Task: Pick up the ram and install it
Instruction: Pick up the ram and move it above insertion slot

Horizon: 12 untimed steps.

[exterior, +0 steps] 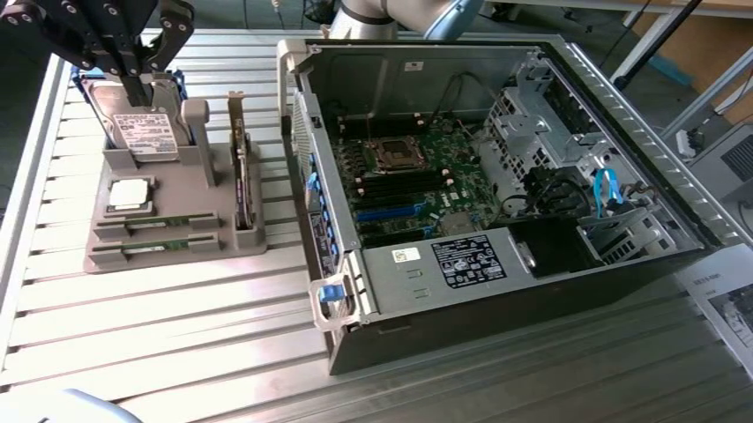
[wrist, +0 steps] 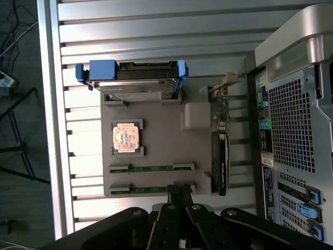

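You have 2 candidates for the ram, both parked in the grey holder [exterior: 118, 264] [wrist: 156, 125] on the slatted metal surface [exterior: 176, 335] [wrist: 156, 36]. The inner ram stick [exterior: 153, 223] [wrist: 151, 167] sits just beside the square processor [exterior: 130, 196] [wrist: 126, 137]. The outer ram stick [exterior: 153, 249] [wrist: 148, 189] sits along the holder's edge farthest from the hard drive [exterior: 147, 132] [wrist: 135, 88].

Each is a long, thin green board, standing on its edge in a slot with a grey clip block at either end. The chips are too small to make out.

The 2 sticks lie parallel, close but apart. Their long axes run across the holder, in line with the hard drive's broad face and square to the length of the dark expansion card [exterior: 243, 176] [wrist: 220, 161] at the holder's side nearest the open computer case [exterior: 612, 97] [wrist: 291, 104].

Your gripper [exterior: 141, 97] [wrist: 179, 188] hangs well above the holder. Its fingers [exterior: 139, 84] [wrist: 174, 194] are pressed together with nothing between them. In the wrist view their tips overlap the outer ram stick. In the exterior view they line up with the hard drive end of the holder.
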Available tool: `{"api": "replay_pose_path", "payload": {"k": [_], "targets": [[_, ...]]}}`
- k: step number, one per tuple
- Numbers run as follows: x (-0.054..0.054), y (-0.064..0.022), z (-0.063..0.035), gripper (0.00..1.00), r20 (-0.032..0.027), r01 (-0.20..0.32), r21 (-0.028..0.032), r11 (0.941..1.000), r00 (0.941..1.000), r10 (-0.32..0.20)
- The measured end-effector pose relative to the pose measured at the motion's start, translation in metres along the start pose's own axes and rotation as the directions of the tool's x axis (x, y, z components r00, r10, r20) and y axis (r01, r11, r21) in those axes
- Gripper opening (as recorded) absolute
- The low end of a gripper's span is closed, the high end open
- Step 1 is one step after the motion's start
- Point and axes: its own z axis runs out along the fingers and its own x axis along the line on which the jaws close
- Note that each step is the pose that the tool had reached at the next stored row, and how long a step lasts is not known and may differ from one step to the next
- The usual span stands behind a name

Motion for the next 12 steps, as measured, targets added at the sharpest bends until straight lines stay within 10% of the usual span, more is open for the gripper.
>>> {"api": "replay_pose_path", "payload": {"k": [12], "targets": [[0.0,0.0,0.0,0.1,-0.0001,0.003,-0.0001,1.0,1.0,-0.003]]}}
